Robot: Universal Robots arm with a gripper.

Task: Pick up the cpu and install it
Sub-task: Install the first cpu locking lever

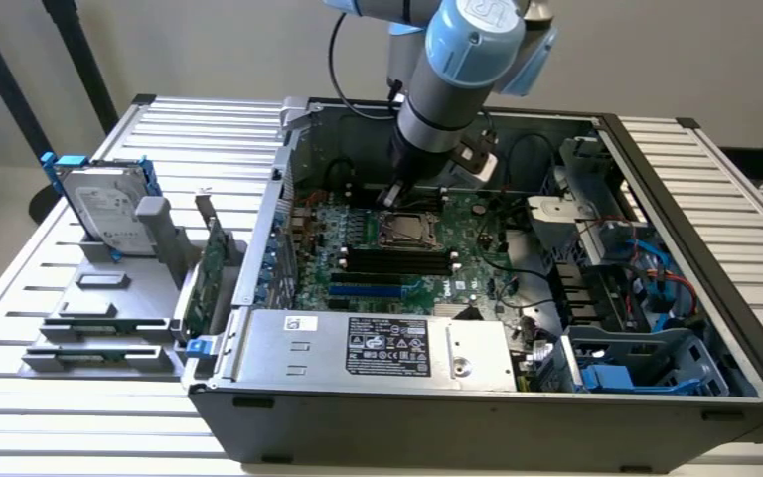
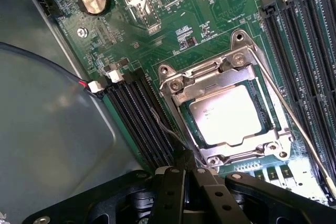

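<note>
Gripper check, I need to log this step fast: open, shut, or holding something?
Gripper: shut, holding nothing that can be seen, poised just beside the cpu, which sits in its socket on the motherboard.

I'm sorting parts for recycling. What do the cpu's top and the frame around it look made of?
The cpu top looks like dull silver-grey metal with a matte, softly reflecting finish. The frame around it seems bright, shiny metal, probably steel, judging by sharp glints and screw heads.
</note>
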